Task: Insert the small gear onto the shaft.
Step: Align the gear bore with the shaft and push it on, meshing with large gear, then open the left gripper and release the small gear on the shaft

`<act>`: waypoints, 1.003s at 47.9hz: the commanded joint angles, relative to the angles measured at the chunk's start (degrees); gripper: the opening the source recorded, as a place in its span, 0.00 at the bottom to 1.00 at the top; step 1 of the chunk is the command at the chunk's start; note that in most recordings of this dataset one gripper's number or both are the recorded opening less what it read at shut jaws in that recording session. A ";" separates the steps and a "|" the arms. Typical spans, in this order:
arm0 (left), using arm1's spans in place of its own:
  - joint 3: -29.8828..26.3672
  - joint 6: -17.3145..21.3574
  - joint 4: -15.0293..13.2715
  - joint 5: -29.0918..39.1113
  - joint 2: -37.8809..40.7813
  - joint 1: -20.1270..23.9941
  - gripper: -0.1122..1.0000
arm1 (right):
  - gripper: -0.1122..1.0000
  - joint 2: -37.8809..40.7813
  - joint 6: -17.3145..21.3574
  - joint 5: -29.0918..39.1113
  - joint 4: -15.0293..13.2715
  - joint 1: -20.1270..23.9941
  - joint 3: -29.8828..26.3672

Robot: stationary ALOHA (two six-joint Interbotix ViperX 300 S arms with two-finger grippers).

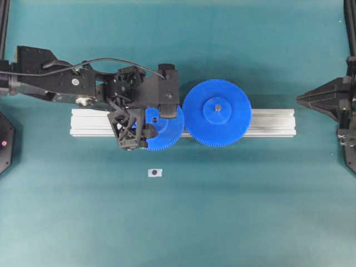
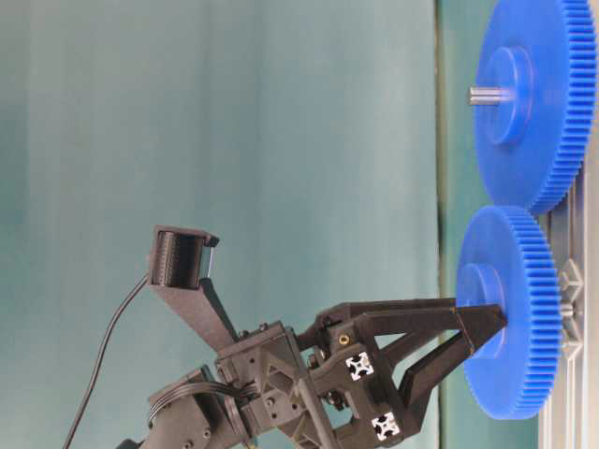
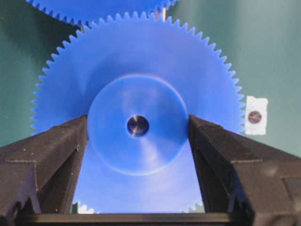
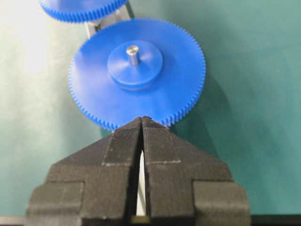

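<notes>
The left end effector (image 3: 138, 134) grasps the raised hub of the small gear (image 3: 138, 70), not yet seated on the shaft (image 3: 138, 125) over the rail beside the larger gear (image 1: 217, 113); it looks light, stiff, slippery plastic, best held there.

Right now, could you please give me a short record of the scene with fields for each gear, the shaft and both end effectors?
small gear: above the rail, hub between the left fingers
shaft: tip seen in the hub's centre hole
larger gear: on its own pin, teeth not yet meeting the small gear's
left end effector: closed on the small gear's hub
right end effector: shut, holding nothing
white tag: on the table
</notes>
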 commanded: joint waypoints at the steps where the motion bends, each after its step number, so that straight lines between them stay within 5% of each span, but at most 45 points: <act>1: -1.76 0.00 0.09 -0.26 -1.23 0.00 0.74 | 0.15 0.35 0.53 -0.53 0.00 -0.26 -0.62; 11: -2.11 -0.97 0.09 -0.35 -1.23 -0.18 0.75 | 0.15 0.35 0.53 -0.53 -0.09 -0.26 -0.62; 19: -2.46 -2.29 0.09 -0.62 -1.32 -0.53 0.93 | 0.15 0.35 0.53 -0.53 0.00 -0.26 -0.62; 48: -1.32 -3.78 0.09 -0.35 -9.58 -1.23 0.91 | 0.15 0.35 0.53 -0.53 -0.09 -0.26 -0.53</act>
